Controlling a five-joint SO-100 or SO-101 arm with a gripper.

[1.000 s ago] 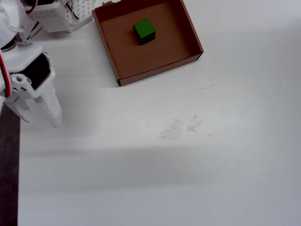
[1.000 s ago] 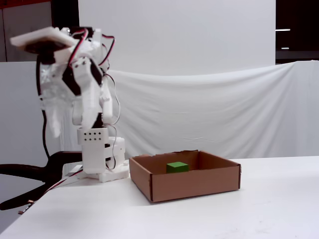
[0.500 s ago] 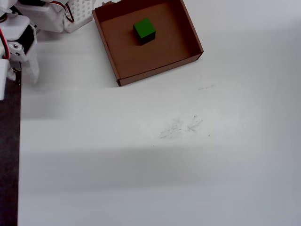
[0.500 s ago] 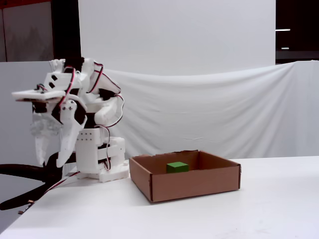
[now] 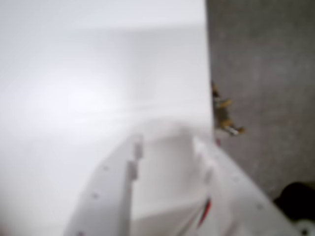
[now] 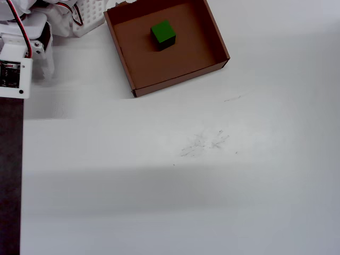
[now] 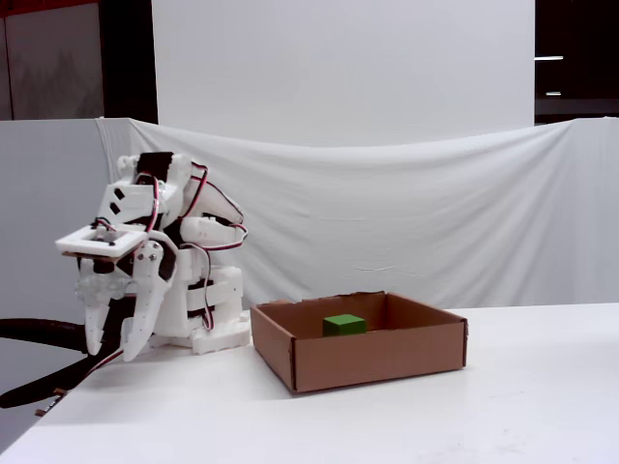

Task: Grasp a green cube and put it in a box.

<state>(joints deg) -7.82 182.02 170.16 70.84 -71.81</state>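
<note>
White table underneath, and the box is our landmark: the green cube sits inside it on the floor, toward the back. Well left of the box, the gripper hangs empty, fingers apart, pointing down.

The end effector has folded down and back toward the arm's base, empty.
</note>
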